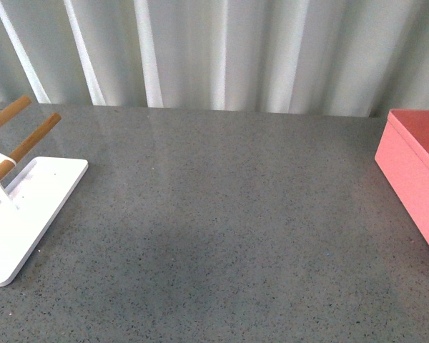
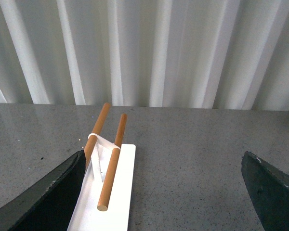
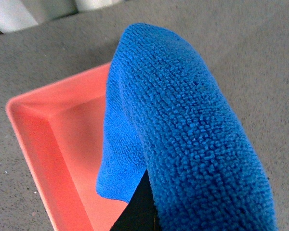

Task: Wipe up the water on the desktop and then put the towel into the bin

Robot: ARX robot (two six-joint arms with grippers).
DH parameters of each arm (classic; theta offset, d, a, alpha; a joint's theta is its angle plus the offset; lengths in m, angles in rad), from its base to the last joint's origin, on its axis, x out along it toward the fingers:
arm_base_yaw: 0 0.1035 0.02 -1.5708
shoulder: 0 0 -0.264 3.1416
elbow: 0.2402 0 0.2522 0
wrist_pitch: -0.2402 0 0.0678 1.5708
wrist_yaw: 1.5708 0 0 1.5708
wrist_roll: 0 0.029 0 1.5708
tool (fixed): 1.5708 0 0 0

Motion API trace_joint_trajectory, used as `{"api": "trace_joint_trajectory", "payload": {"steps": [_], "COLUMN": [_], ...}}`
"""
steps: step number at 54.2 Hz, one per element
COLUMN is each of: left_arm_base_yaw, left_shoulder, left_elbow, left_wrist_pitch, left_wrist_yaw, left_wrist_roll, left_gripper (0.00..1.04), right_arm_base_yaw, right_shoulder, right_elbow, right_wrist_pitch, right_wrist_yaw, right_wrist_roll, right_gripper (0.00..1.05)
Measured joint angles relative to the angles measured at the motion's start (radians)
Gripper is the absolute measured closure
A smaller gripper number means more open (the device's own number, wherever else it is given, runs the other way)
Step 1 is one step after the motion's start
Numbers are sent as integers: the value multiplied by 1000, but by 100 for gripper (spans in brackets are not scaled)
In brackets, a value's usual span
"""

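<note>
Front view: we see neither arm nor gripper here. The desktop (image 1: 222,236) runs back to a straight far edge under a white curtain (image 1: 222,50). One bin (image 1: 415,179) sits at the right margin, cut off by the frame, resting on the desktop. One white base (image 1: 28,214) with wooden rods (image 1: 21,146) sits at the left margin, also cut off. We count two rod ends in this view. Between base and bin the desktop is a broad bare stretch. No towel shows here.

Left wrist view: the left gripper (image 2: 166,192) stands wide apart, its two dark fingers (image 2: 48,197) at the picture's edges, nothing between them and nothing touched. We count two rods (image 2: 111,163) over the base (image 2: 115,202), joined by a white band. The base lies just beside one finger; bare desktop (image 2: 192,168) fills the rest up to the curtain.

Right wrist view: one towel (image 3: 183,130) hangs draped close to the camera, over the bin (image 3: 53,139). A dark part of the right gripper (image 3: 139,207) shows under the towel; we take the towel as held by it, but we cannot tell how far the jaws are closed. The bin's inside, where visible, holds nothing; the towel's lower corner hangs over its interior. Desktop surrounds the bin.
</note>
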Motion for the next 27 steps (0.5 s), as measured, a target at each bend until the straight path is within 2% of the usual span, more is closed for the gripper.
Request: {"api": "trace_joint_trajectory", "payload": {"steps": [13,27], "left_arm_base_yaw": [0,0], "left_shoulder": [0,0], "left_elbow": [0,0], "left_wrist_pitch": [0,0], "left_wrist_yaw": [0,0], "left_wrist_roll": [0,0], "left_gripper": [7,7], "right_arm_base_yaw": [-35,-49], "right_shoulder": [7,50], "right_elbow": [-137,-166], "right_wrist_pitch": [0,17], "right_wrist_yaw": [-53,-77], "right_wrist_roll": [60,80], "right_gripper": [101,101]}}
